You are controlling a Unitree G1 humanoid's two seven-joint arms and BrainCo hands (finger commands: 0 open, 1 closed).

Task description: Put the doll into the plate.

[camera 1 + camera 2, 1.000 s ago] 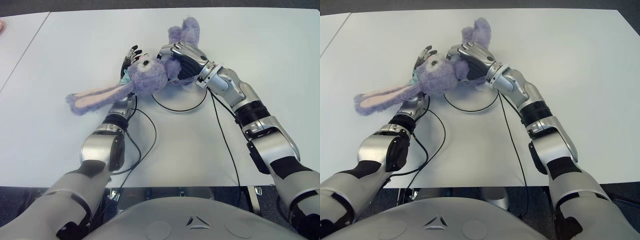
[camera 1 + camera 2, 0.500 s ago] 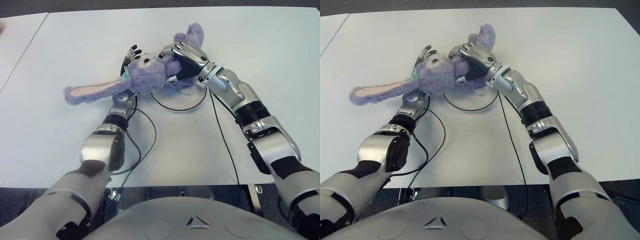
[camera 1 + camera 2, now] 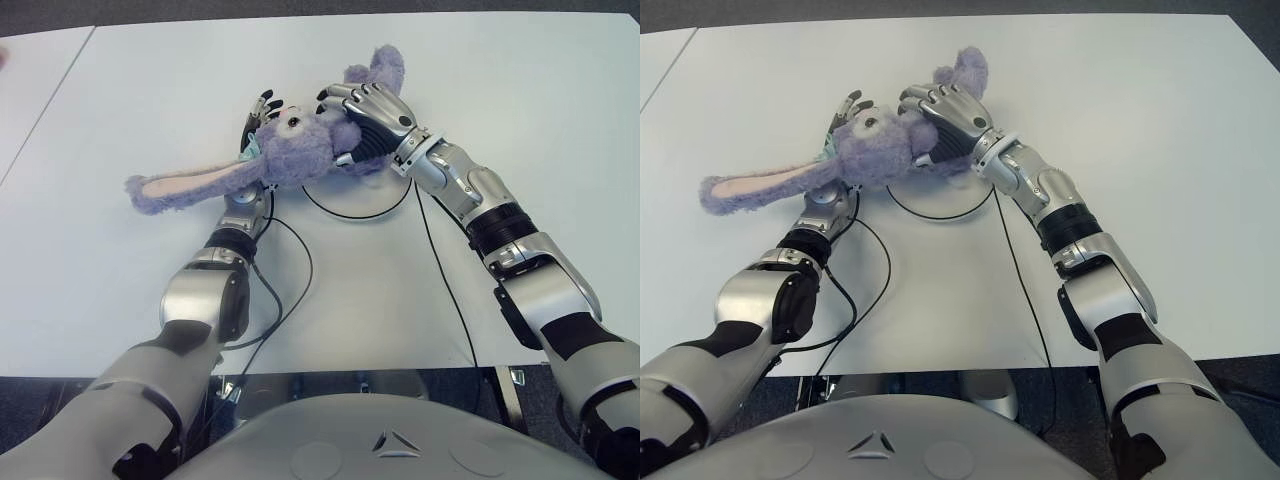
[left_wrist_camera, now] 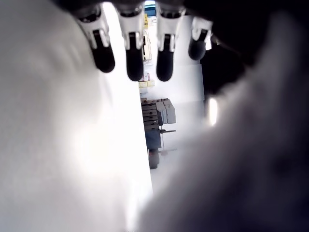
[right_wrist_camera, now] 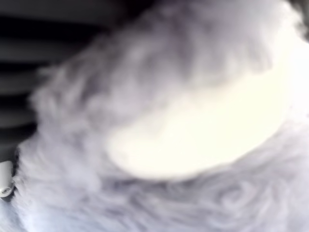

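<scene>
Two hands meet at a purple plush rabbit doll (image 3: 300,148) in the left eye view, over a white desk (image 3: 520,90). The right hand (image 3: 362,122) is clamped around the doll's body, metal fingers curled over the fur, with one fluffy limb poking out beyond them. The doll's head hangs above the near-left edge of a round white plate (image 3: 360,200) with a thin dark rim, and its long pink-lined ear (image 3: 185,186) stretches out to the robot's left, past the plate. The left hand (image 3: 258,120) shows behind the head, its dark fingertips sticking up straight.

Right eye view: the same grasp, with the doll's body over the far part of the plate (image 3: 940,205); whether it touches the plate is hard to judge.

Left wrist view: four black-tipped fingers (image 4: 134,58) extend straight and uncurled, holding nothing, with blurred pale fur filling the space beside them.

Right wrist view: purple fur (image 5: 159,116) fills nearly everything, pressed close against the camera, so only a little of the hand itself is seen, at the left edge.
</scene>
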